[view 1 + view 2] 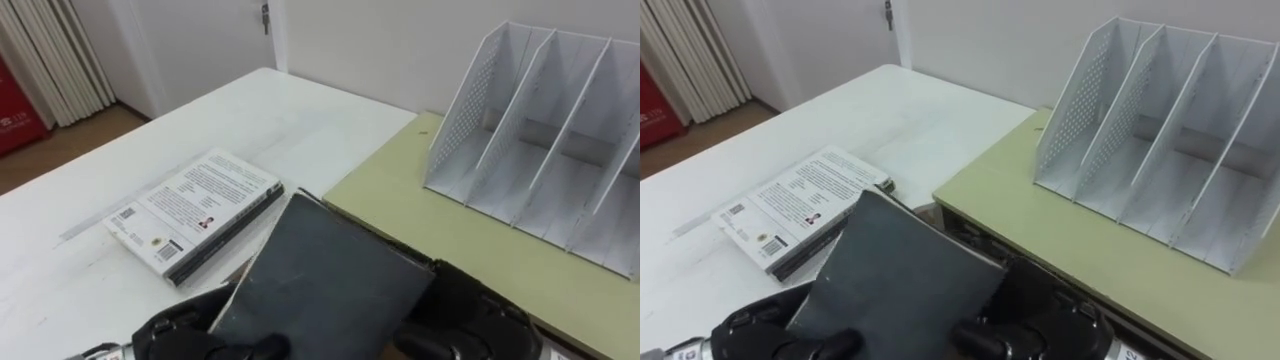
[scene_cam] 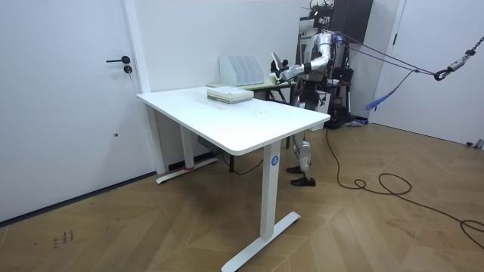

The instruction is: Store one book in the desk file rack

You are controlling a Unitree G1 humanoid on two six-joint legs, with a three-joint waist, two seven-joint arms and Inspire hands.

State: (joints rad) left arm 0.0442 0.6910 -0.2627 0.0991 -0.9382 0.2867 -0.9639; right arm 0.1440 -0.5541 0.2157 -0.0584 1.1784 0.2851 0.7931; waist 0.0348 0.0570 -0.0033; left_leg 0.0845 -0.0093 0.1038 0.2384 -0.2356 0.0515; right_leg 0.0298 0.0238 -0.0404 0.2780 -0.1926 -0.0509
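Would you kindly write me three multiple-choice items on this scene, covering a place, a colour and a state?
1. Where does the file rack stand?
A. On the white table
B. On the green desk
C. On the floor

2. What colour is the cover of the held book, gripped by the left hand?
A. Red
B. White
C. Dark grey

3. What state are the file rack's slots in?
A. All empty
B. All full
C. One holds a book

Answers: 1 B, its base rests on the green surface. 2 C, the cover facing up is dark grey. 3 A, only bare white dividers show in the slots in view.
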